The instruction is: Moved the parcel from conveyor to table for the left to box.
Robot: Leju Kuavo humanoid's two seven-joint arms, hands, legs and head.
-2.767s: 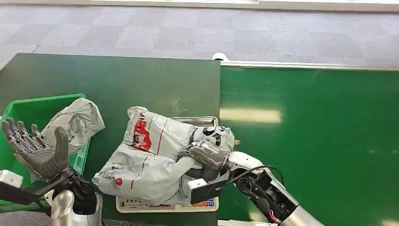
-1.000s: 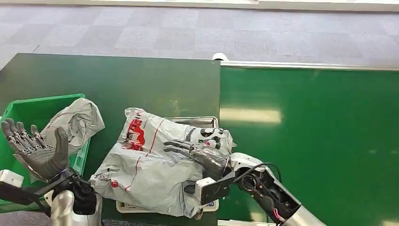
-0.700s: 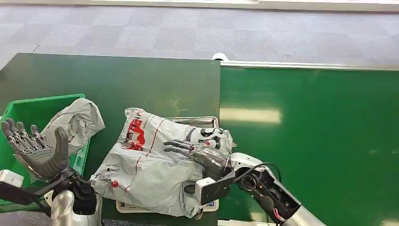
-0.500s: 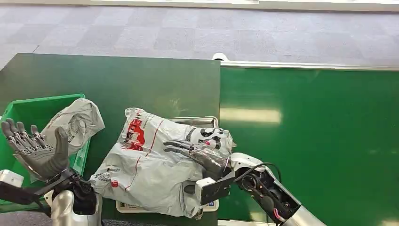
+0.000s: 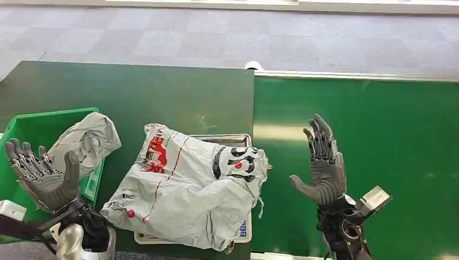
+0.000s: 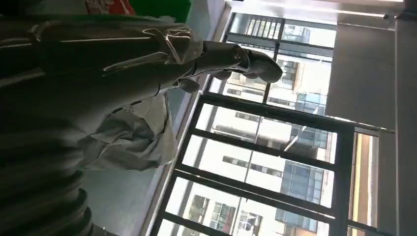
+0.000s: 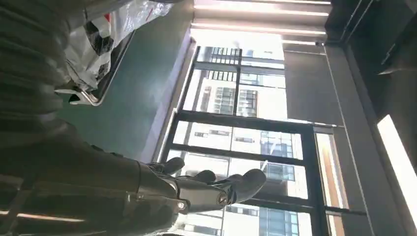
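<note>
Two hands are raised and neither holds anything: the right hand [image 5: 323, 169] stands over the bright green conveyor belt [image 5: 379, 151] with its fingers [image 5: 320, 138] spread, and the left hand [image 5: 42, 176] hovers palm-up beside the green plastic crate [image 5: 27, 127], fingers apart. The large grey plastic mailer parcel with red and black print [image 5: 189, 189] lies on the dark green desk [image 5: 135, 92], draped over a flat metal tray [image 5: 224, 139] that sits on a white scale.

The likeliest trouble is the slack, slippery film: a left-hand grip on a loose fold could let the bag sag, slide off, or drag the tray along. Its near edge overhangs the scale, so a nudge might tip it off the desk.

A smaller grey mailer bag [image 5: 89, 138] already leans over the crate's rim, leaving little room. The scale is mostly covered, and the parcel's contents cannot be made out.
</note>
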